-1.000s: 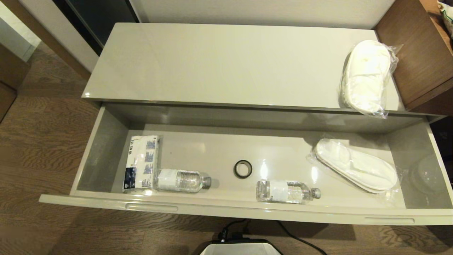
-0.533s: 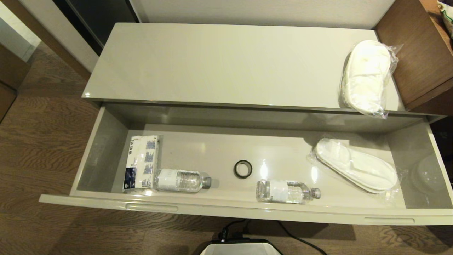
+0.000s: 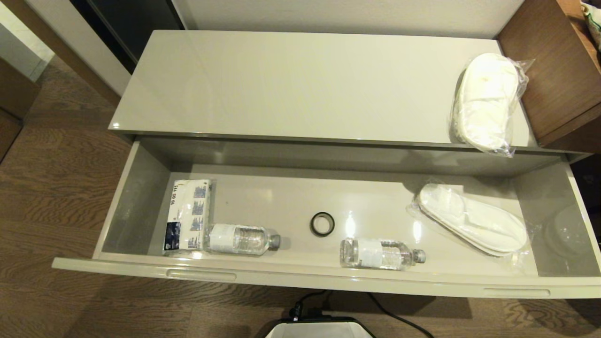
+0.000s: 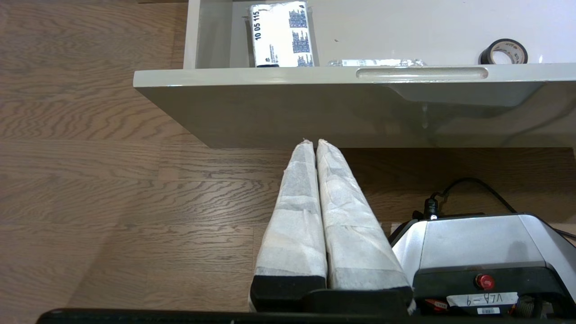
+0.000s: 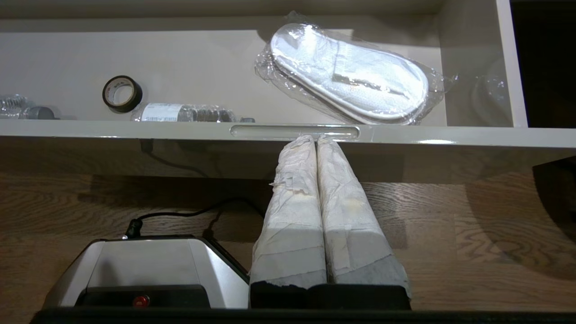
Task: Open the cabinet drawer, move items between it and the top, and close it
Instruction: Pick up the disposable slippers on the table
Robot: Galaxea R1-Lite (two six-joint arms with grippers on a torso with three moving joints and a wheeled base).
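**Drawer open, both pincers clenched and empty below its front**

Head view: neither of my arms shows. The cabinet drawer [image 3: 300, 277] stands pulled out. Inside lie two water bottles [image 3: 242, 239] [image 3: 381, 254], long axes running along the front panel, caps to my right, and a wrapped slipper pair [image 3: 472, 225] lying aslant at the right end. Another slipper pair [image 3: 486, 101] rests on the top [image 3: 281, 84], at its right edge.

Left wrist view: my left gripper [image 4: 314, 143] is clenched on nothing, low before the front panel; the tissue pack [image 4: 280, 33] and one bottle [image 4: 375, 63] lie beyond.

Right wrist view: my right gripper [image 5: 314, 138] is clenched and empty, its tips at the handle slot [image 5: 294, 131]. The drawer's slipper pair [image 5: 348, 74] lies straight ahead over the panel, so I judge my right arm the nearer one for it.
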